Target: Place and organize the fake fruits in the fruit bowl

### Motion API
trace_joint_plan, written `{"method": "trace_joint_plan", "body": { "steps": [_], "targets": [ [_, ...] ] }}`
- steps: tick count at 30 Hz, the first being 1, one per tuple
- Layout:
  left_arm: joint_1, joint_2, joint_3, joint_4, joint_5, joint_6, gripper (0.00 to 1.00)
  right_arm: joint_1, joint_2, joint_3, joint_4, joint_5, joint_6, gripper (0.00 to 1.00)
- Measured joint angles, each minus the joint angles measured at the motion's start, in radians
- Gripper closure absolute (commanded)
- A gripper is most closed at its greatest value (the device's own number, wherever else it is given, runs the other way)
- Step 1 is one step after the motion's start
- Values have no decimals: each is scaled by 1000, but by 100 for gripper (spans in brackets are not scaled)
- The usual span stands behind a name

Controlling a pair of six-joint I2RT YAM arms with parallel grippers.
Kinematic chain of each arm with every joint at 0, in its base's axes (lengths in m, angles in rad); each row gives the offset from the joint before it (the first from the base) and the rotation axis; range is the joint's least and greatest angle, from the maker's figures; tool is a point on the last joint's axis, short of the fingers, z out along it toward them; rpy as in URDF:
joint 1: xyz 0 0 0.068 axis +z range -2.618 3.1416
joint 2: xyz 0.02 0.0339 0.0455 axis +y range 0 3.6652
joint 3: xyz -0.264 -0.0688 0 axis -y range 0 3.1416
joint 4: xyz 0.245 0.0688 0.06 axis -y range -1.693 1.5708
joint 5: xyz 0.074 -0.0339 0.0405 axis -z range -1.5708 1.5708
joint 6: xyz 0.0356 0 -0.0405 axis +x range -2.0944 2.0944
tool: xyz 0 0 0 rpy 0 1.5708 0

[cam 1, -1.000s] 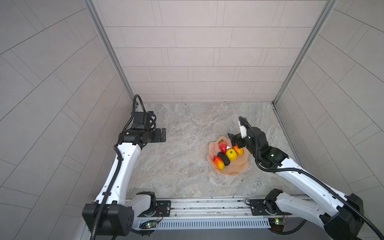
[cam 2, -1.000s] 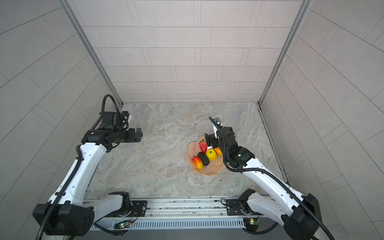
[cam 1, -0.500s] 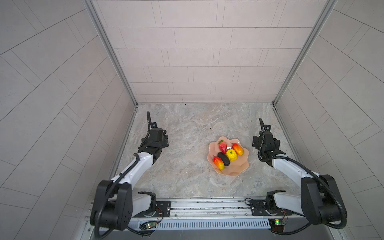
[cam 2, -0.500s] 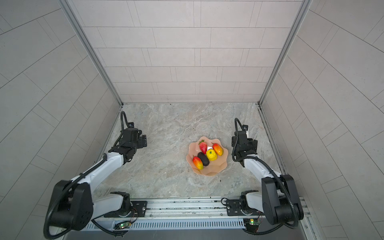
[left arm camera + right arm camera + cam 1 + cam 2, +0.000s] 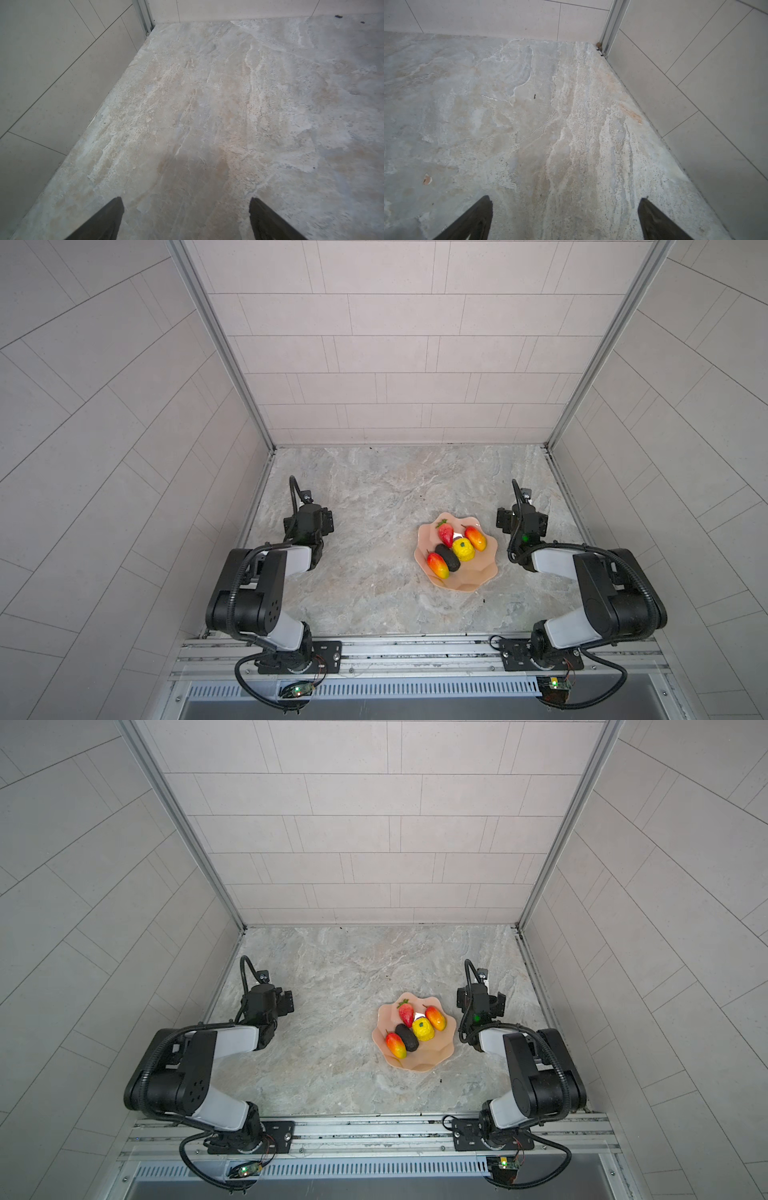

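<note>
Marbled counter (image 5: 374, 489) stretches beneath me. The fruit bowl (image 5: 469, 577) sits just beside my right claw (image 5: 564, 199), well apart from my left claw (image 5: 187, 199); both gape wide, empty. Five fake fruits (image 5: 463, 549) lie inside, the dark one perhaps an avocado.

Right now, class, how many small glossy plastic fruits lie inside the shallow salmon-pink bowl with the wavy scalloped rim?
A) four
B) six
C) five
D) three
C: the red strawberry, bumpy yellow citrus, dark oval fruit, nearer red-to-orange mango and farther red-to-orange mango all lie inside the pink bowl.
</note>
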Motion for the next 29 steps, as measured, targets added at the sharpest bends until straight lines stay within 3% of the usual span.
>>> {"method": "trace_joint_plan", "body": {
  "steps": [29],
  "targets": [
    [-5,9,-3,108,10,7,0,6,14,-11,77,-9,-15,0]
  ]
}}
